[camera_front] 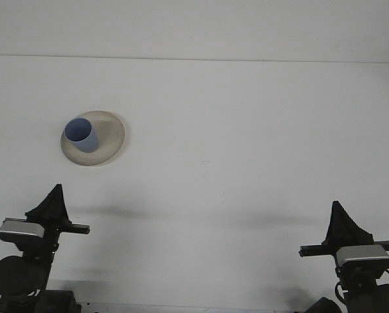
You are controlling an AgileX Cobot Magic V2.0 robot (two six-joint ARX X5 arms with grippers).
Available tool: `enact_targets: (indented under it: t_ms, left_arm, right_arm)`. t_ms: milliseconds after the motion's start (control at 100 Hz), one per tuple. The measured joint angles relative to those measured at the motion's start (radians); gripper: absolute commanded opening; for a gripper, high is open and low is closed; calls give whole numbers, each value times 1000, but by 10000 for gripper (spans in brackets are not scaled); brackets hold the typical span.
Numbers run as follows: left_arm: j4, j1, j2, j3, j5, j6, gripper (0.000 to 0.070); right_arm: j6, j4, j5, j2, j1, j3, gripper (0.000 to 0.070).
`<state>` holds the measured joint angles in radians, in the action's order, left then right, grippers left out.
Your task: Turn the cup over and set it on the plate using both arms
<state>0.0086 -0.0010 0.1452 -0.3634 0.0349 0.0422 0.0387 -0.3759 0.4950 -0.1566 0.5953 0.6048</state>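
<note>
A blue cup (81, 136) stands upright, mouth up, on the left part of a cream plate (109, 138) at the table's left middle. Nothing is touching the cup. Near the front edge, well below the plate, is my left gripper (55, 190). Its fingers meet in a point, so it is shut and holds nothing. At the front right corner, far from the plate, my right gripper (336, 205) is also shut and empty.
The white table (246, 143) reaches back to a pale wall, with its far edge (194, 57) showing as a thin line. Only the arms' shadows lie on the surface between the grippers.
</note>
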Motion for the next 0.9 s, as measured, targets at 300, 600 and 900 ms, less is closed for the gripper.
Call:
enact_targets:
  t_ms: [300,600,900]
  left_arm:
    - [200,-39,-129,324,-18,-26,13]
    - [190,-62,-140,330,-35,-31,13]
    - [189,-62,-140,330,-35,-31,13]
  right_arm:
    - [0,0,0,0,0,0,0]
    - [0,0,2,0,0,0,0]
    - [0,0,2,0,0,0,0]
